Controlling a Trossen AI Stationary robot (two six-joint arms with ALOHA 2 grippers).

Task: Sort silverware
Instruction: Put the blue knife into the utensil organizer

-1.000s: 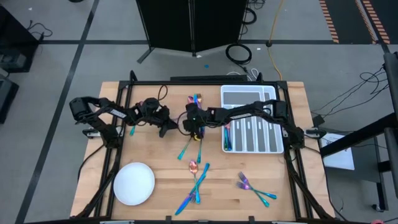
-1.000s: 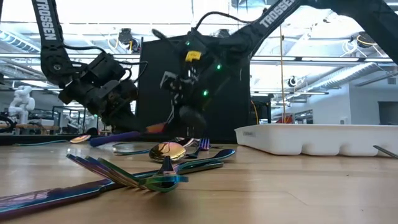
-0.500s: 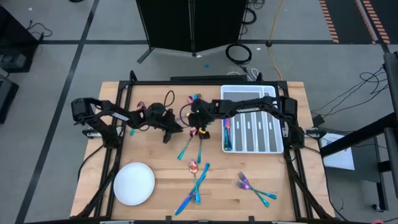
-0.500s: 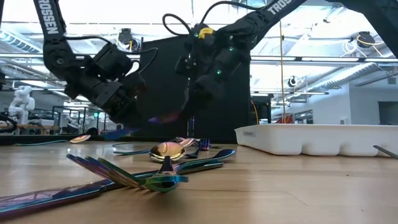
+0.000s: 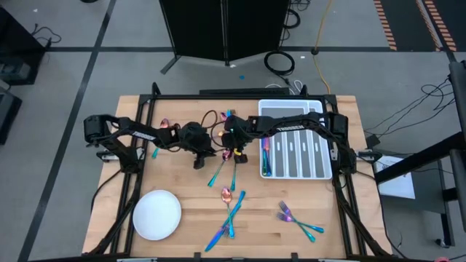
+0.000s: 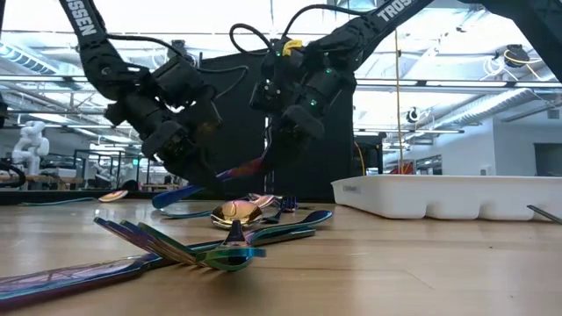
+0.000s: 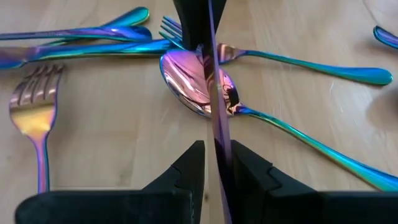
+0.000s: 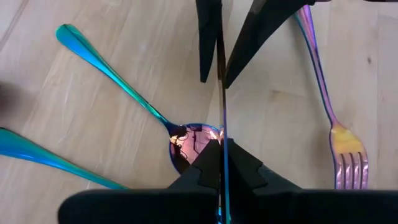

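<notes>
The silverware is iridescent pink, purple and teal. One slim knife (image 6: pixel 241 169) hangs in the air between my two grippers, tilted, with its blue end (image 6: pixel 171 197) low. My right gripper (image 8: pixel 221 152) is shut on it. My left gripper (image 7: pixel 217 149) is open by a narrow gap, one finger on each side of the knife's thin edge; I cannot tell whether they touch it. Below them a spoon (image 7: pixel 196 84) and forks (image 7: pixel 34 112) lie flat on the wood. More pieces lie at the table's middle (image 5: pixel 227 200) and near right (image 5: pixel 297 218). My right gripper pinches the knife near its upper end (image 8: pixel 221 134) between its two fingers, which lie across the thin edge. The fingers (image 6: pixel 285 140) come slanting down from above. The knife is lifted clear of the table and slopes down toward my left gripper.
The white divided tray (image 5: pixel 313 149) sits at the table's far right, with a piece in its left slot (image 5: pixel 266 156). The round white plate (image 5: pixel 156 215) sits at the near left. A small heap of silverware (image 5: pixel 229 118) lies toward the far edge behind the grippers.
My right gripper has kept hold of the knife in the air, tilting it. My left gripper has moved toward the table's right, up to the right gripper, and now has its fingers around the knife.
</notes>
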